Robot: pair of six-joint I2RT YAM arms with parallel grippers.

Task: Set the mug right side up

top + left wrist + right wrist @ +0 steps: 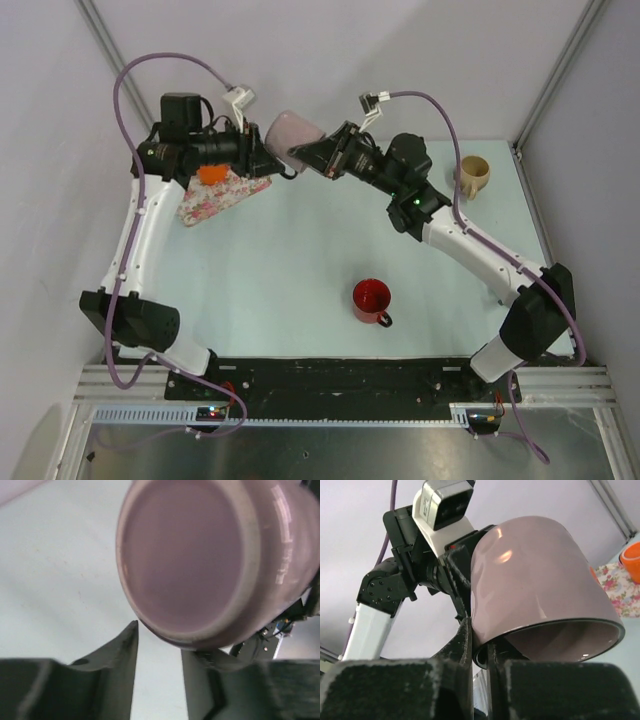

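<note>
**Pink mug mid-air, flip not yet finished**

Pink mug (290, 130) hangs on its side above far-centre of table (300, 270), btwn both arms. Right gripper (480, 645) is clamped on the rim wall. Left gripper (160, 640) has jaws parted w/ nothing btwn them, tips just by the base edge. Next, prob.: roll right wrist till mouth faces up, then set down w/o slip.
</note>
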